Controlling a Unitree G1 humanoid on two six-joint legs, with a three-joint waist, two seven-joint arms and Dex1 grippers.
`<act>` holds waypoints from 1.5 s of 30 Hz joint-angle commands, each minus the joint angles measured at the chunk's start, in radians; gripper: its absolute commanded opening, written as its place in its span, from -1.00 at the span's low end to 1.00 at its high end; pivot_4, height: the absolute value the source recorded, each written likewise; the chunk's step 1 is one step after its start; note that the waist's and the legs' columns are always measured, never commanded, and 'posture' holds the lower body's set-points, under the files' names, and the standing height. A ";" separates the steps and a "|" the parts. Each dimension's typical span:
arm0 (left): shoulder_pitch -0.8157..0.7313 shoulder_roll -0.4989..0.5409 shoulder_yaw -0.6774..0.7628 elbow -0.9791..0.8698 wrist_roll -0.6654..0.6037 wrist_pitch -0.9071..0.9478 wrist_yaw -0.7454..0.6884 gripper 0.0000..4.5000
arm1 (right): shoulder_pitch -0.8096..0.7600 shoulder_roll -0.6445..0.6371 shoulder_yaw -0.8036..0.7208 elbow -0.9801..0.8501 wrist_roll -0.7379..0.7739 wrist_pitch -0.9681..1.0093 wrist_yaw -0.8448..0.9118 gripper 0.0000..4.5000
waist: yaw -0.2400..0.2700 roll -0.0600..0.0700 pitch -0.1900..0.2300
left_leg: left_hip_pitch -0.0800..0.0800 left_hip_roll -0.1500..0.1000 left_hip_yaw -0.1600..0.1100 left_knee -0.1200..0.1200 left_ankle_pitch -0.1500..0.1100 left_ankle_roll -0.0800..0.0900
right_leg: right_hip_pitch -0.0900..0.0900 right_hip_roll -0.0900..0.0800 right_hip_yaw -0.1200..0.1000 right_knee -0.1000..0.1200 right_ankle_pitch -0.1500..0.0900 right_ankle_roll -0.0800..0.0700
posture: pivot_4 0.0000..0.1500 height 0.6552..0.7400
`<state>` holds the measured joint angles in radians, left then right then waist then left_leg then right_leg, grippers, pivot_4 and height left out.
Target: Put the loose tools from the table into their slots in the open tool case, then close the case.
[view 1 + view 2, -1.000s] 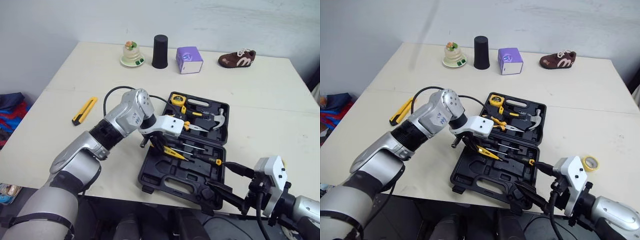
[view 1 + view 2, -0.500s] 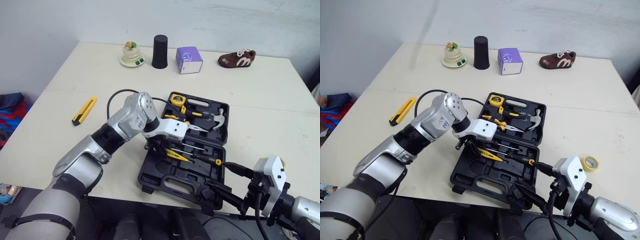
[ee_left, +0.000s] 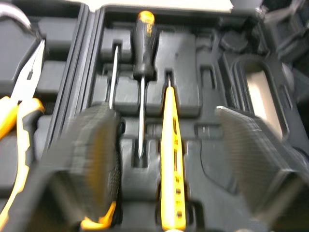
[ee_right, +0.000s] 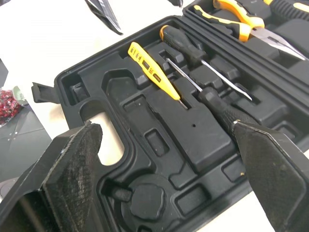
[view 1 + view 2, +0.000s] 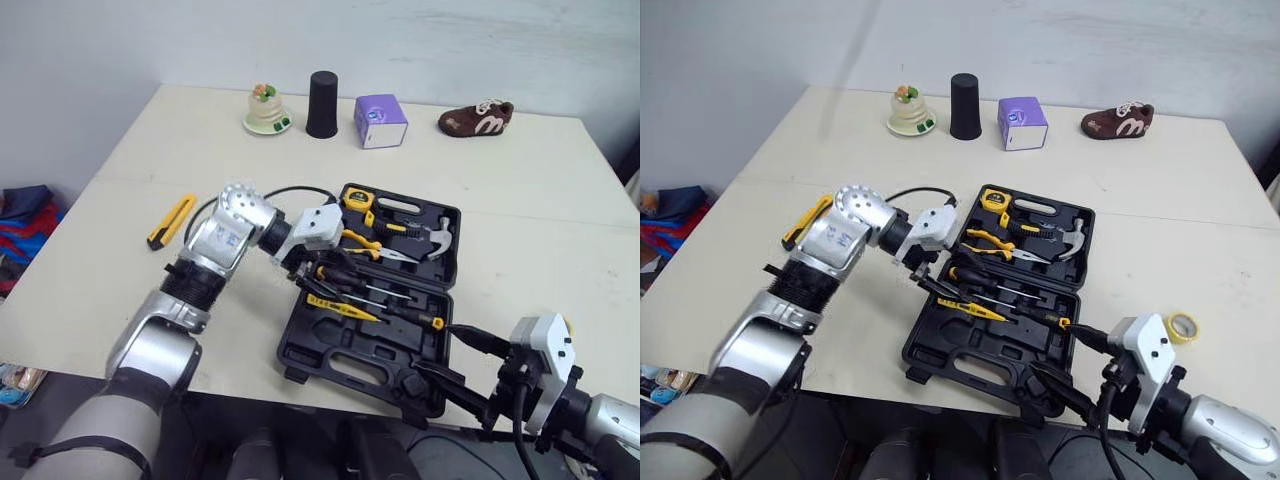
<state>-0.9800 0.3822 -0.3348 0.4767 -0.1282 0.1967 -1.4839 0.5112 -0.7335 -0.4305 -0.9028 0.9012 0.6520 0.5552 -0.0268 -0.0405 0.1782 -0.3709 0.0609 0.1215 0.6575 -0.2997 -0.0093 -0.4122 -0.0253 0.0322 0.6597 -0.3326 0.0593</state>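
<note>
1. Right now the left gripper [image 5: 308,273] hovers over the left side of the open tool case [image 5: 300,345], its two black fingers spread apart with nothing between them.
2. Just under it, a yellow tester screwdriver [image 5: 340,307] lies in its slot in the case's near half, beside a black-handled screwdriver [image 3: 144,48].
3. The right gripper [image 5: 432,348] sits at the case's near right corner, fingers wide apart and empty.
4. A yellow utility knife [image 5: 172,221] lies loose on the table [image 5: 520,200], well left of the case, and a tape roll [image 5: 1182,325] lies off to the case's right.
</note>
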 commanded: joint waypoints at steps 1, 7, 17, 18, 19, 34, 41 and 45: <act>0.027 -0.036 0.061 0.090 -0.050 -0.183 -0.033 -0.22 | -0.018 -0.007 -0.019 -0.032 0.025 -0.015 0.002 1.00 | 0.000 0.000 0.000 | 0.000 0.000 0.000 0.000 0.000 0.000 | 0.000 0.000 0.000 0.000 0.000 0.000 | 1.00 0.96; 0.057 -0.072 0.052 0.207 -0.012 -0.309 -0.024 -0.99 | -0.040 -0.019 -0.022 -0.025 0.036 -0.006 0.002 1.00 | -0.001 0.000 0.000 | 0.000 0.000 0.000 0.001 -0.001 0.001 | 0.000 0.000 0.000 0.000 0.000 0.001 | 1.00 0.96; 0.061 -0.071 0.009 0.295 0.091 -0.386 0.005 -0.99 | -0.040 -0.027 -0.027 -0.022 0.042 -0.003 0.001 1.00 | -0.001 0.000 0.000 | 0.000 0.000 0.000 0.001 -0.001 0.001 | 0.000 0.000 0.000 0.000 0.001 0.001 | 1.00 0.96; 0.062 -0.069 0.002 0.300 0.104 -0.397 0.010 -0.99 | -0.039 -0.028 -0.026 -0.022 0.042 -0.003 0.002 1.00 | -0.001 0.000 0.000 | 0.000 0.000 0.000 0.001 -0.001 0.001 | 0.000 0.000 0.000 0.000 0.001 0.001 | 1.00 0.96; 0.062 -0.067 -0.007 0.308 0.122 -0.407 0.021 -0.99 | -0.039 -0.028 -0.026 -0.022 0.042 -0.003 0.001 1.00 | -0.001 0.000 0.000 | 0.000 0.000 0.000 0.001 -0.001 0.001 | 0.001 0.000 0.000 0.000 0.001 0.001 | 1.00 0.96; 0.099 -0.048 0.075 0.170 0.026 -0.163 0.070 -0.56 | -0.012 -0.018 -0.077 -0.015 0.036 -0.012 -0.013 1.00 | -0.005 -0.004 -0.006 | 0.003 0.000 0.000 0.001 -0.002 0.002 | 0.004 0.000 0.000 -0.001 0.001 0.002 | 1.00 0.96; 0.332 0.106 0.458 -0.231 -0.224 0.254 0.355 0.87 | 0.079 -0.020 -0.354 0.181 -0.001 -0.047 0.112 1.00 | -0.005 -0.003 -0.005 | 0.001 0.001 -0.001 0.000 -0.002 0.001 | 0.002 0.000 0.000 0.000 0.001 0.002 | 1.00 0.96; 0.650 0.270 0.679 -0.430 -0.267 0.366 0.454 0.99 | 0.124 -0.081 -0.535 0.435 -0.050 -0.072 0.266 1.00 | -0.028 -0.001 -0.006 | 0.006 0.001 0.005 -0.009 -0.002 -0.001 | 0.004 -0.002 0.001 -0.003 -0.001 -0.001 | 1.00 0.96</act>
<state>-0.3634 0.6472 0.2904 0.1290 -0.3581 0.5237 -1.0611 0.6379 -0.7970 -0.9059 -0.5144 0.8649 0.6078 0.7627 -0.0545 -0.0417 0.1724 -0.3614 0.0625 0.1261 0.6477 -0.3018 -0.0105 -0.4083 -0.0269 0.0330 0.6562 -0.3337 0.0579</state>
